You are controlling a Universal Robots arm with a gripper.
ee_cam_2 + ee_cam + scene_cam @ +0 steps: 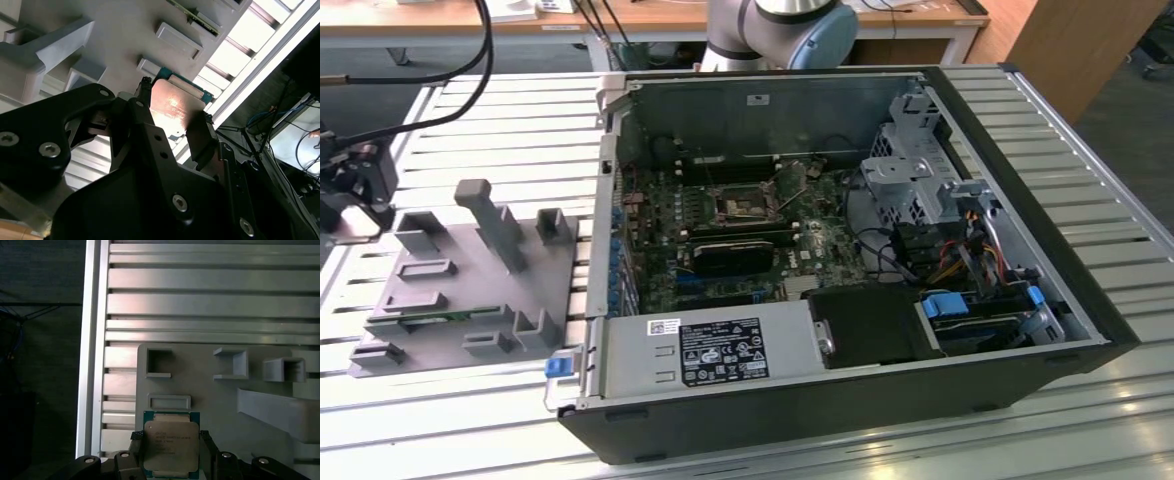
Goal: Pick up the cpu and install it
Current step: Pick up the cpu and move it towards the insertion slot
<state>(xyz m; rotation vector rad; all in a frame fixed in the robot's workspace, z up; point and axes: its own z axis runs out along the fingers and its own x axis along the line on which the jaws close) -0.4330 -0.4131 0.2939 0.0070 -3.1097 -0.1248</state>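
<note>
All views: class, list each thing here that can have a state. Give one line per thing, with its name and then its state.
gripper: shut on the cpu.
cpu: held by two opposite edges, metal top up, at a corner of the fixture tray.
fixture tray: lying flat on the slatted table.
computer case: on its side, side panel off, inside exposed.

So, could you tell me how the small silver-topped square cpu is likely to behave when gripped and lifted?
The flat square silver-topped cpu looks rigid, so it probably won't flex. It seems thin and likely light. The black pincer meets only its narrow edges, so it might slip or tilt.
</note>
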